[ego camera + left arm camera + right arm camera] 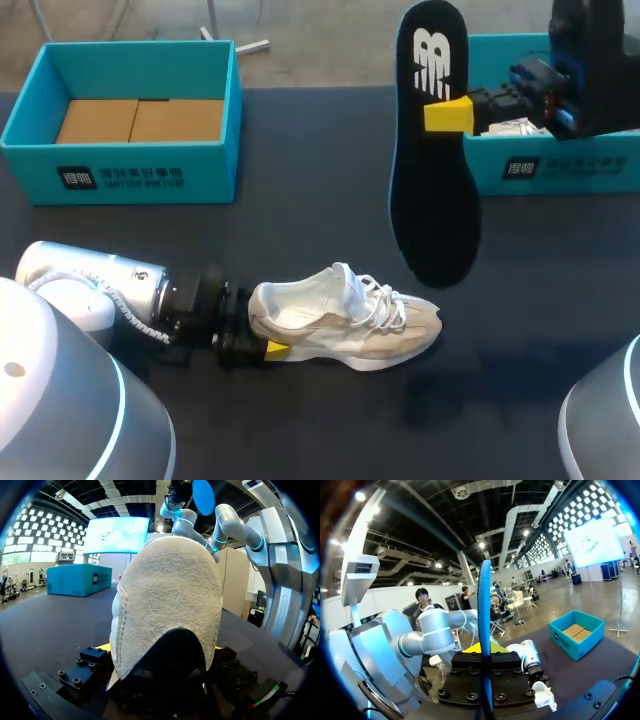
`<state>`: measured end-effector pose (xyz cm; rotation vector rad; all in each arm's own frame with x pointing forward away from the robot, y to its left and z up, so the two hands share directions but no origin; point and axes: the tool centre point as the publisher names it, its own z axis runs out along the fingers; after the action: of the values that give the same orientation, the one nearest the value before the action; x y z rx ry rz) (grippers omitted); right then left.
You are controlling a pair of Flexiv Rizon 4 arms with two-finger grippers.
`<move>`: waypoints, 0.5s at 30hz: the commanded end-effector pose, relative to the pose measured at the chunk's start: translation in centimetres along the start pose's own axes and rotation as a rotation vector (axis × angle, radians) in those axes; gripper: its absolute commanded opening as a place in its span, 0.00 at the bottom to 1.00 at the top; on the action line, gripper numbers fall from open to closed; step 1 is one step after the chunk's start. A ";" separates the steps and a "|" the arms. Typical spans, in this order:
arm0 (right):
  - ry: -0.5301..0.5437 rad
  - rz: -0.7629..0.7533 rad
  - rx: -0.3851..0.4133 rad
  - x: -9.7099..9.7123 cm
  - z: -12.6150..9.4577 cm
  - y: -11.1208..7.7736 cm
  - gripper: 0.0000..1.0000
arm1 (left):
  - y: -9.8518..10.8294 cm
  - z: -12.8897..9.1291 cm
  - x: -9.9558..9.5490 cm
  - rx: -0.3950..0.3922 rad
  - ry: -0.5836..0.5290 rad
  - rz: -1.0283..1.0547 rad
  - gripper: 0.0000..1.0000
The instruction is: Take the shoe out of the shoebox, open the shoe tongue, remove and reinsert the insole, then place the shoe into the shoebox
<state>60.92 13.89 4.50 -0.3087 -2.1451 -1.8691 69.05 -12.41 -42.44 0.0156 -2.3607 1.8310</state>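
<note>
A white and beige shoe (345,315) lies on its sole on the dark table, toe pointing right, laces loose. My left gripper (265,338) comes in low from the left, its fingers wide apart around the heel and touching both sides. In the left wrist view the suede heel (170,590) fills the space between the fingers. My right gripper (441,115) is raised at the back right, shut on the dark insole (435,210), which hangs upright, white logo on top. In the right wrist view the insole (484,630) stands edge-on between the fingers.
An open teal shoebox (125,165) with a cardboard floor stands at the back left. A second teal box (560,165) sits at the back right, under my right arm. Bare table lies in front of and to the right of the shoe.
</note>
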 end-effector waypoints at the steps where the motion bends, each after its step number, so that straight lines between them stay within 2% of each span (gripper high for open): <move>1: -0.038 0.009 0.022 0.8 -0.5 -0.1 0.00 | 0.3 0.1 0.1 -0.001 -0.002 -0.001 0.00; 7: -0.018 0.018 -0.001 1.0 -1.0 -1.1 0.00 | 0.3 0.1 0.1 -0.001 -0.002 -0.001 0.00; 15: -0.018 0.018 -0.001 1.0 -1.0 -1.1 0.00 | 0.3 0.1 0.1 -0.001 -0.002 -0.001 0.00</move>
<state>59.70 12.59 4.05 -0.3416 -2.1455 -1.8651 69.06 -12.41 -42.45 0.0157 -2.3607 1.8310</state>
